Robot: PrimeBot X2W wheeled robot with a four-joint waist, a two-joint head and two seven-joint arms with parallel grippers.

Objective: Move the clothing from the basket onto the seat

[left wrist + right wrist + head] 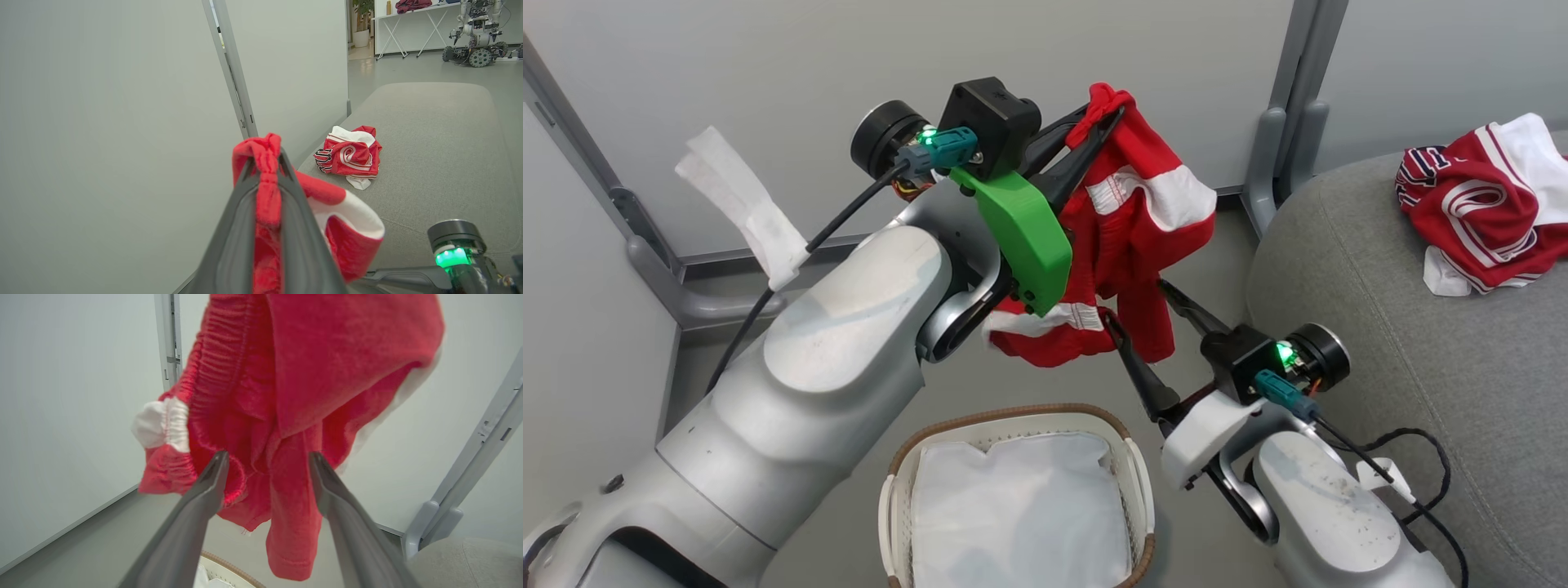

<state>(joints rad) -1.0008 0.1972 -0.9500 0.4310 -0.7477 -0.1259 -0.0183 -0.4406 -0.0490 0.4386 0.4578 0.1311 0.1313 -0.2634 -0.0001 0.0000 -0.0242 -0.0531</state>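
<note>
One red garment point(1135, 237) is held aloft above the basket point(1013, 412), its bunched edge clamped in the left gripper point(1107, 110). Its lower folds are flanked by the wide-spread right gripper point(1135, 304). The lettered jersey point(1474, 212) is laid near the bench's point(1421, 367) wall-side edge.

1. The head view looks steeply down onto the basket point(1125, 478), with the seat point(1380, 343) at right.
2. The left wrist view faces level along the seat, sharing its lettered jersey point(349, 157).
3. The right wrist view faces about level, close under the hanging red garment point(294, 375), which all three views show.
</note>
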